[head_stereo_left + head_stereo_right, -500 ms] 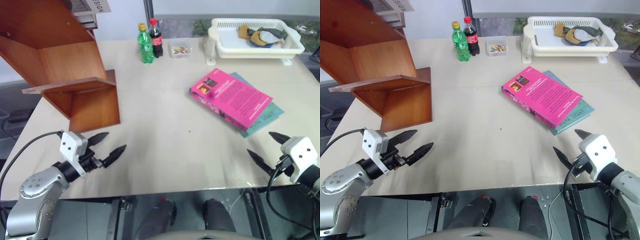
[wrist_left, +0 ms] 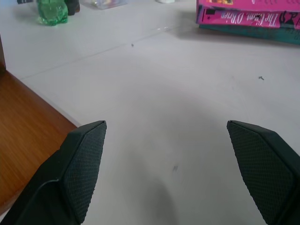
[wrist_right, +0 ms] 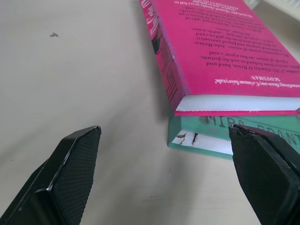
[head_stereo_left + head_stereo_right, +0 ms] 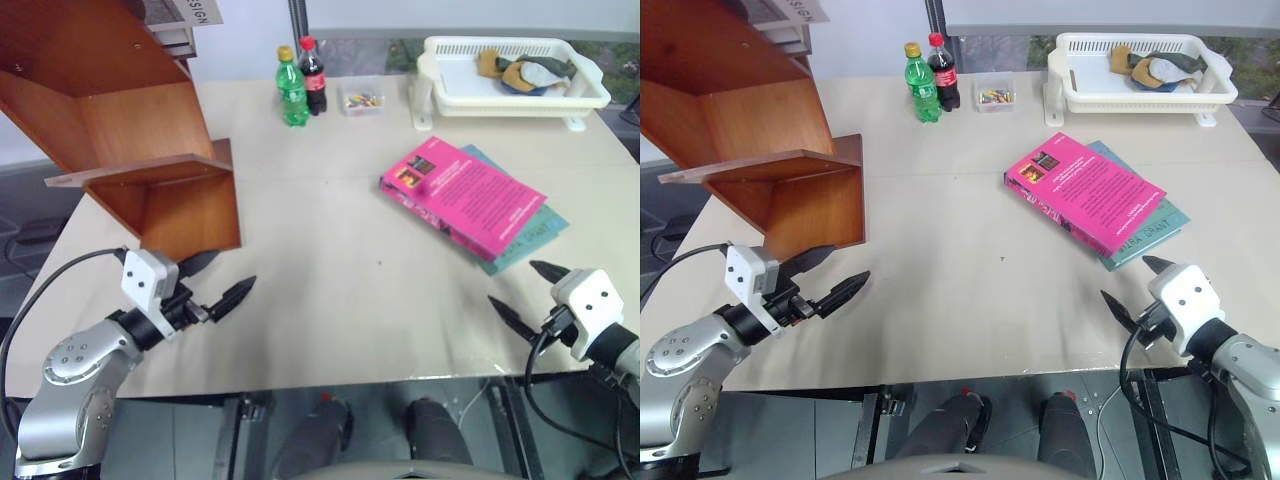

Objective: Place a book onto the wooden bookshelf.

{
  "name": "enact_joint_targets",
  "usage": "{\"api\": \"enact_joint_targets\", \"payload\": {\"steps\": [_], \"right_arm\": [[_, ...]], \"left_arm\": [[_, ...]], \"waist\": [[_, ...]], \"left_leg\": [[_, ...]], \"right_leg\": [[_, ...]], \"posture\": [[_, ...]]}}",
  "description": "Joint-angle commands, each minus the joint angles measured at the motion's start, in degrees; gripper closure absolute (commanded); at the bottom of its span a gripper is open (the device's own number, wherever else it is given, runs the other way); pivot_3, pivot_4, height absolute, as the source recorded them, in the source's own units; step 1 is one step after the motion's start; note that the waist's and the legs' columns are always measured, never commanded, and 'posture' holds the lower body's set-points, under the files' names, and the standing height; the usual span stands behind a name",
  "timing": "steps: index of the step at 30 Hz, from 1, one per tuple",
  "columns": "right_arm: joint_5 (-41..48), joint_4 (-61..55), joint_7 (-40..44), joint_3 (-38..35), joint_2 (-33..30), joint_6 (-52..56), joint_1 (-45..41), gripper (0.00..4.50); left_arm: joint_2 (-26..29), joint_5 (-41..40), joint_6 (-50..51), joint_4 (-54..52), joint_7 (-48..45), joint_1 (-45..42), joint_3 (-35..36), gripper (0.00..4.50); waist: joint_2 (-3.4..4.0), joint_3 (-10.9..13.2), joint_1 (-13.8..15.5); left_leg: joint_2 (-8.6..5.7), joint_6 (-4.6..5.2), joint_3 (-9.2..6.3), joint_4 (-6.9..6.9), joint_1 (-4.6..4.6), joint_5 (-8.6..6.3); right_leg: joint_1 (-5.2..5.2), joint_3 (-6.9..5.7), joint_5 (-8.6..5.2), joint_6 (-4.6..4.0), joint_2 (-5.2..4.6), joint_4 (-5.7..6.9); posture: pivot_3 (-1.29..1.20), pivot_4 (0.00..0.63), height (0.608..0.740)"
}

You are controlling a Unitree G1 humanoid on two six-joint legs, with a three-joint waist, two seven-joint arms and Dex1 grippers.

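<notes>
Reddish-brown wood, the wooden bookshelf (image 4: 150,170) stands upright on the beige table (image 4: 330,290) at its left side, unmoved since half a second ago. Lying flat on a teal book (image 4: 525,235) at the right, well apart from the shelf, the book (image 4: 460,195) has not shifted either; its long axis runs diagonally from far-left to near-right. Both arms have crept slightly inward. The left gripper (image 4: 215,280) and right gripper (image 4: 525,295) are spread wide, holding nothing.
</notes>
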Motion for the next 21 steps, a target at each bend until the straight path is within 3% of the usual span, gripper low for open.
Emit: {"api": "enact_joint_targets", "payload": {"steps": [1,13,19,21], "right_arm": [[-1.5,-2.8,-1.6,0.0,-0.2,-0.3,-0.3,0.0],[-3.7,-3.1,-3.1,2.3,-0.3,0.2,-2.1,0.0],[-0.5,-2.3,-6.7,1.2,2.5,8.6,-5.7,0.0],[1.0,-1.6,-7.0,0.1,2.7,11.8,-6.3,0.54]], "left_arm": [[0.9,-0.2,-0.5,-0.8,-1.2,-0.8,-0.4,0.1],[1.6,0.4,1.2,0.0,-1.1,-4.4,-2.8,0.1],[1.4,0.9,1.7,-0.9,-0.4,-5.7,-4.5,0.1],[1.2,0.9,1.9,-1.2,-0.1,-6.1,-4.9,0.0]], "waist": [[0.0,0.0,0.1],[0.0,0.0,0.1],[0.0,0.0,0.1],[0.0,0.0,0.2]], "left_leg": [[0.0,0.0,0.0,0.0,0.0,0.0],[0.01,0.0,0.01,0.0,0.0,0.0],[0.03,-0.01,0.01,0.01,0.01,0.0],[0.04,-0.01,0.01,0.01,0.0,0.0]], "right_leg": [[0.0,0.0,0.0,0.0,0.0,0.0],[0.0,0.01,0.0,0.0,0.02,0.0],[0.0,0.02,0.01,-0.02,0.03,0.01],[-0.01,0.02,0.01,-0.02,0.04,0.01]], "posture": [[0.0,0.15,0.74],[0.0,0.15,0.74],[0.0,0.15,0.74],[0.0,0.15,0.74]]}}
